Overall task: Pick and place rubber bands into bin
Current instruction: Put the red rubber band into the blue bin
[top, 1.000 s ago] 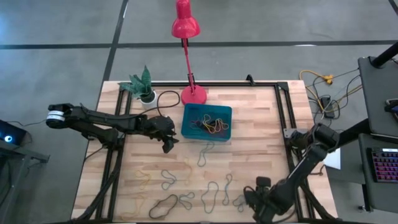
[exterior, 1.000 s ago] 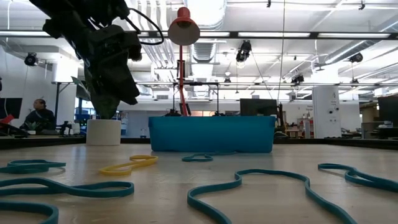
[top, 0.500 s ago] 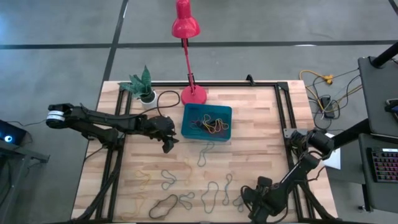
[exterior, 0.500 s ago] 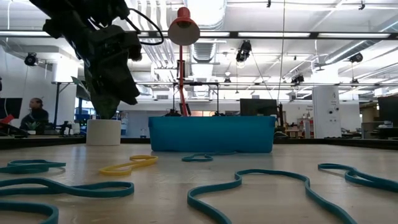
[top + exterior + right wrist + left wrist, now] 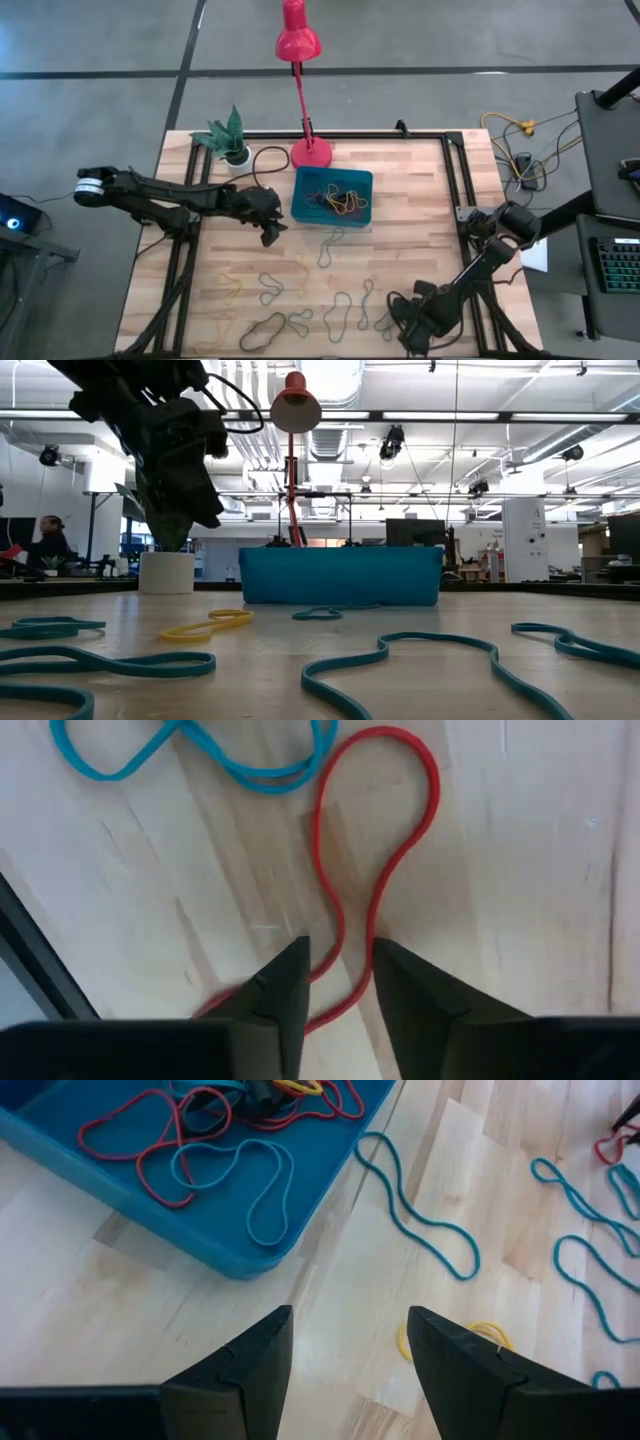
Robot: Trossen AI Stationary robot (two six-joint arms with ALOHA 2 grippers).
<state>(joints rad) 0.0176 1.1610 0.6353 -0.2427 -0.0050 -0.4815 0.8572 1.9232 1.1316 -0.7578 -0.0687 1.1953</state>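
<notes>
The teal bin (image 5: 296, 196) sits at the table's middle, toward the far edge, with several coloured rubber bands (image 5: 200, 1150) lying in it. More bands lie loose on the wood in front of it: a teal one (image 5: 330, 245), a black one (image 5: 262, 328) and a yellow one (image 5: 208, 623). My left gripper (image 5: 270, 232) hovers open just left of the bin, holding nothing. My right gripper (image 5: 402, 325) is low over the near-right part of the table. It is open, with one fingertip on either side of a red band (image 5: 400, 850) that lies flat on the wood.
A red desk lamp (image 5: 310, 150) stands behind the bin. A small white plant pot (image 5: 237, 155) and a black cable loop (image 5: 270, 160) are at the far left. Black frame rails run along the table's edges. A teal band (image 5: 200, 760) lies close to the red one.
My right arm has shifted its pose slightly over the near-right corner, while its gripper has come down to the red band. My left arm and the bands have kept still.
</notes>
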